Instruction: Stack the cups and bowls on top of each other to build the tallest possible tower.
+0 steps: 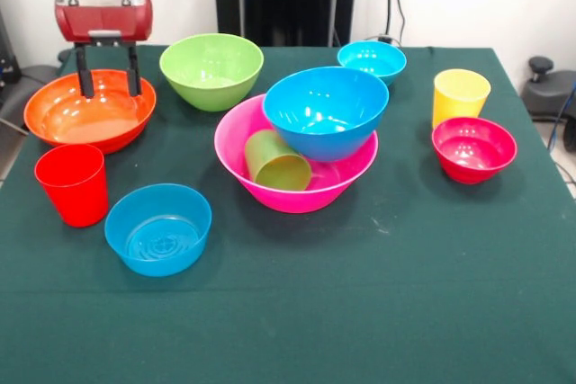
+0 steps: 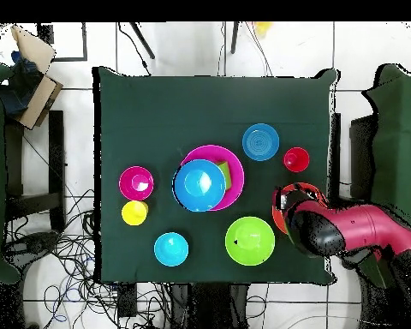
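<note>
Table (image 1: pixel 378 330): dark green cloth, all ten pieces on it.

Tower so far: pink bowl (image 1: pixel 270 188) near table centre, large blue bowl (image 1: pixel 326 111) sitting tilted in its far-right part, green cup (image 1: pixel 274 161) lying on its side inside the pink bowl, touching the blue one. Overhead shows the same: blue bowl (image 2: pixel 199 184) over pink bowl (image 2: pixel 233 167), off-centre.

Arm (image 2: pixel 354 231) comes in over the far-left corner as the front camera sees it. Gripper (image 1: pixel 108 74) hangs over the orange bowl (image 1: pixel 90 112), fingers spread apart, tips over the bowl near its middle, nothing between them. Can't tell if the tips touch the bowl.

Orange bowl: far-left corner, upright.
Lime green bowl (image 1: pixel 211 69): far edge, left of centre, upright, just beside the orange one.

Small blue bowl (image 1: pixel 158 227): left side, nearer the front edge, upright.
Magenta-red bowl (image 1: pixel 473 148): right edge, upright.
Cyan bowl (image 1: pixel 372 60): far edge, right of centre, upright.

Red cup (image 1: pixel 73 183): left edge, upright, between orange bowl and small blue bowl.
Yellow cup (image 1: pixel 460 96): right side, upright, just behind the magenta-red bowl
</note>
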Available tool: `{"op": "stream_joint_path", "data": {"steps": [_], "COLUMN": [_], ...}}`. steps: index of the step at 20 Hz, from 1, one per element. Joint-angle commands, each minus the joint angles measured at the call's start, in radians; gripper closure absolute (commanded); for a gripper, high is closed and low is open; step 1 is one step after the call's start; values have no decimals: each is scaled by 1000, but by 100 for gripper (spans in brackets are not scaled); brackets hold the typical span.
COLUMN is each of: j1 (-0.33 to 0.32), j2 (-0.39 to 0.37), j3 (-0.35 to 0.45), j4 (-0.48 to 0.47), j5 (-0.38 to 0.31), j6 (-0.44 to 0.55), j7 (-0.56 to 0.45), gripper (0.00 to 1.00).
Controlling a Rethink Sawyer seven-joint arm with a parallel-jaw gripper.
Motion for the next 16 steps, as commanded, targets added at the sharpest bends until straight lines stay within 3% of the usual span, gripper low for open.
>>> {"op": "stream_joint_path", "data": {"steps": [1, 13, 16], "j1": [49, 126, 140], "j2": [21, 131, 152], "j3": [-17, -172, -199], "j4": [49, 20, 5], "j5": [-66, -313, -343], "j6": [40, -151, -182], "j7": [-209, -12, 5], "gripper": [0, 0, 0]}}
